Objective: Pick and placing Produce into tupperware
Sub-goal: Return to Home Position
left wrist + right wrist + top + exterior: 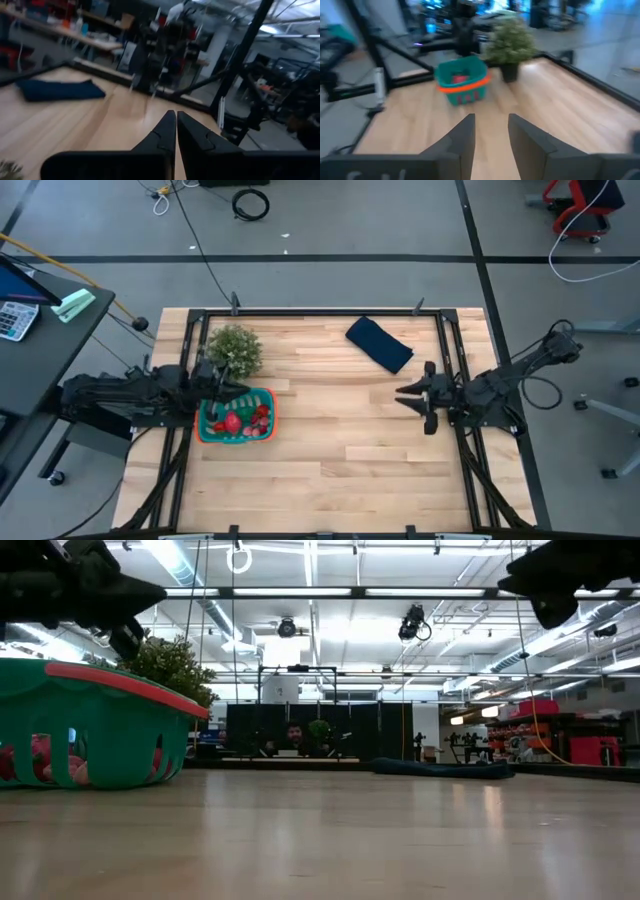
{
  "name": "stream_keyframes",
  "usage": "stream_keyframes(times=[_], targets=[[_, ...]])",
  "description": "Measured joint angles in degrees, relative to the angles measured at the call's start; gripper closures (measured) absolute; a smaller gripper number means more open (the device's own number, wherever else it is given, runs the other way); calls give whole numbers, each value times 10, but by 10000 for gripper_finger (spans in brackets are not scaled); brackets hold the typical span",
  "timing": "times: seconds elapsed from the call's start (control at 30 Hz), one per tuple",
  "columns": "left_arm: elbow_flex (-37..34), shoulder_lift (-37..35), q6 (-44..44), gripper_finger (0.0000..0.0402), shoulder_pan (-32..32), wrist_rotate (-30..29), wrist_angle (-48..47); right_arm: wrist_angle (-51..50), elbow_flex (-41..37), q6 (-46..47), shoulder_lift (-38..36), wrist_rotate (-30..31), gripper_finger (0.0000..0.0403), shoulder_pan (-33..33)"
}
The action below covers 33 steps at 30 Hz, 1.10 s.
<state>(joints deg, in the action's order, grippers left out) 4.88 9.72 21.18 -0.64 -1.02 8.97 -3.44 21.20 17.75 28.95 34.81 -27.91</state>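
Pressing tip to tip, the left gripper's point(173, 114) jaws hold nothing; it hangs over the far edge of the tupperware point(110, 725), just beside the plant point(235, 350). The right gripper's point(491, 117) jaws stand narrowly apart and empty at the table's point(340, 460) right side, with the cloth point(379, 344) farther back. Going home probably goes best if the left arm lifts clear of rim and plant before drawing back. The tupperware sits at the left with red and pink produce point(235, 421) piled inside.

Table point(340, 450) middle open; plant point(235, 350), tupperware point(240, 440) crowd left, cloth point(379, 344) far side.
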Motion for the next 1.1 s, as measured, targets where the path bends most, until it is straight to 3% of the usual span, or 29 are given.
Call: stream_keyframes(times=[0.17,0.43,0.83,1.1], targets=[[-11,0,-5,385,0,22,39,122,-60,-60,0,-34,279,29],[-11,0,-40,375,-9,46,40,254,-142,-64,0,-90,279,92],[-11,0,-53,388,-13,46,39,183,-145,-30,-9,-98,279,143],[-11,0,-51,378,-13,46,23,182,-145,-73,-84,-98,279,143]])
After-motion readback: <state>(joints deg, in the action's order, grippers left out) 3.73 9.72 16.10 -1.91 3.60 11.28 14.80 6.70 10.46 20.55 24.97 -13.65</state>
